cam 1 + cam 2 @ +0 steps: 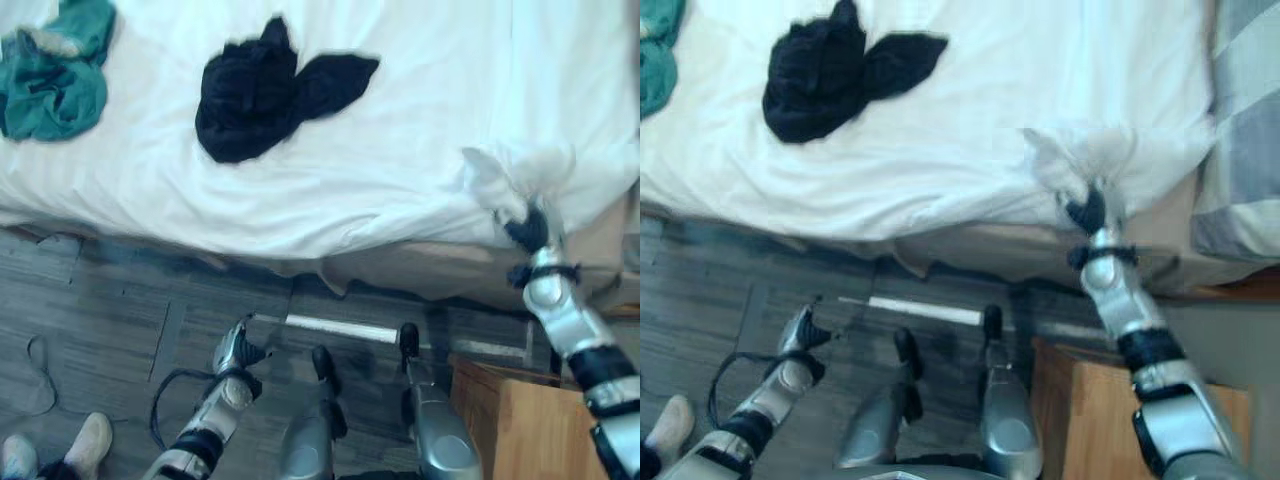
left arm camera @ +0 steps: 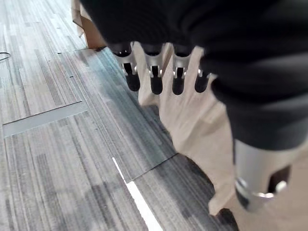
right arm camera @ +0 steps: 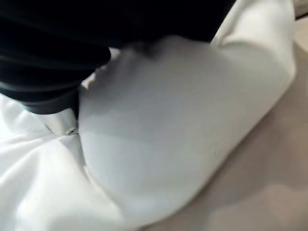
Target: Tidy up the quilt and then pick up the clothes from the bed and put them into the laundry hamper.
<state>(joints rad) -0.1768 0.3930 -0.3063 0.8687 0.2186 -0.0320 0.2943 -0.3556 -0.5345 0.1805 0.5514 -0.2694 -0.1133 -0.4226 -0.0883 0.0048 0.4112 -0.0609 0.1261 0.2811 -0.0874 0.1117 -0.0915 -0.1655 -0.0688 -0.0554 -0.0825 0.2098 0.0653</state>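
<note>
A white quilt (image 1: 400,150) covers the bed. On it lie a black garment (image 1: 265,90) near the middle and a green garment (image 1: 55,70) at the far left. My right hand (image 1: 527,230) is at the bed's near right edge, shut on a bunched-up corner of the quilt (image 1: 1080,160) that rises in a peak above it. The right wrist view has white quilt cloth (image 3: 168,120) bulging past the hand's dark cover. My left hand (image 1: 232,352) hangs low over the floor beside the bed, fingers (image 2: 156,79) relaxed and holding nothing.
A beige bed skirt (image 1: 400,270) hangs below the quilt. A wooden nightstand (image 1: 510,420) stands at the lower right. A grey striped pillow (image 1: 1240,130) lies at the bed's right end. A person's shoe (image 1: 88,440) is on the grey floor at the lower left.
</note>
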